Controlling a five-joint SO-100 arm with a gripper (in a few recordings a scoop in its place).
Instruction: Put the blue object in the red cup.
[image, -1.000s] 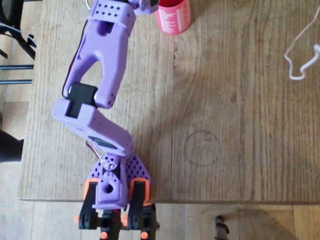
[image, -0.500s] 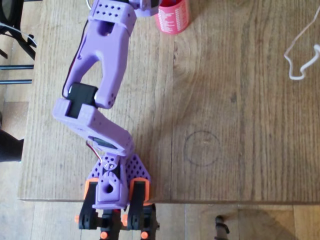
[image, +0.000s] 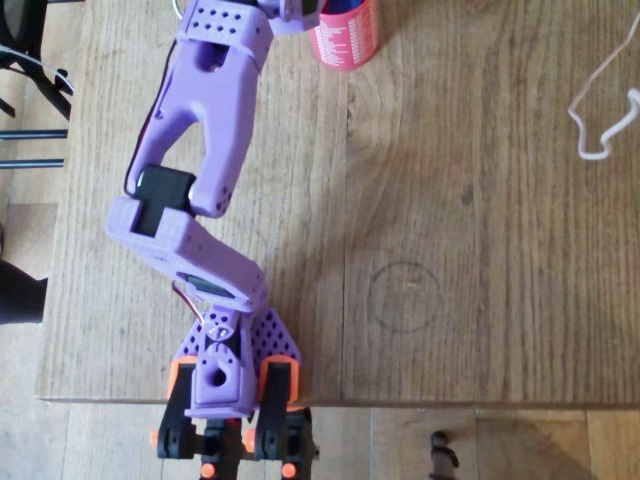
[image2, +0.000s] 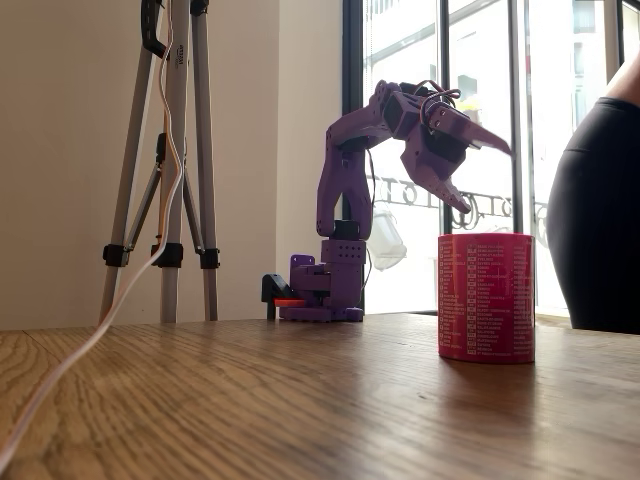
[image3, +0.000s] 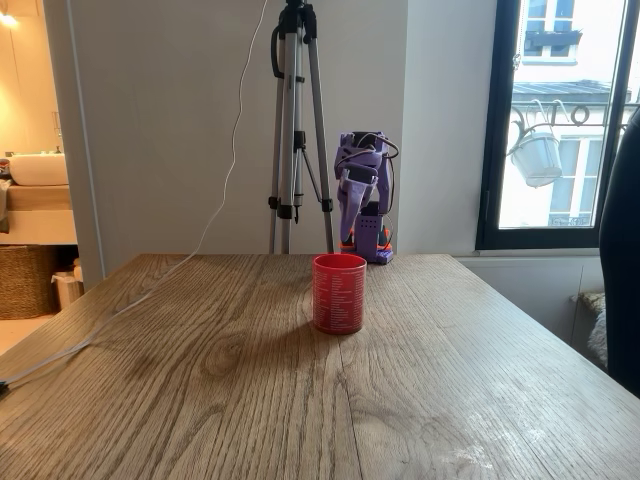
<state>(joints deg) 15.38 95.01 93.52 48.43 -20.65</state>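
Note:
The red cup (image: 346, 38) stands at the top edge of the overhead view, and a patch of blue, the blue object (image: 342, 7), shows inside its mouth. In both fixed views the cup (image2: 486, 297) (image3: 339, 292) stands upright on the wood with its inside hidden. My purple gripper (image2: 482, 172) hangs just above the cup's rim and slightly behind it. It is open, one finger pointing out and the other down, with nothing between them. From the far side, the arm (image3: 360, 195) rises behind the cup.
A white cable (image: 603, 105) lies on the table at the right of the overhead view. A tripod (image3: 295, 130) stands behind the table beside the arm's base (image: 235, 375). A person's dark-clothed body (image2: 600, 220) is at the right edge.
Blue now shows in the cup's mouth, where the overhead view showed red a second ago. The arm has barely moved.

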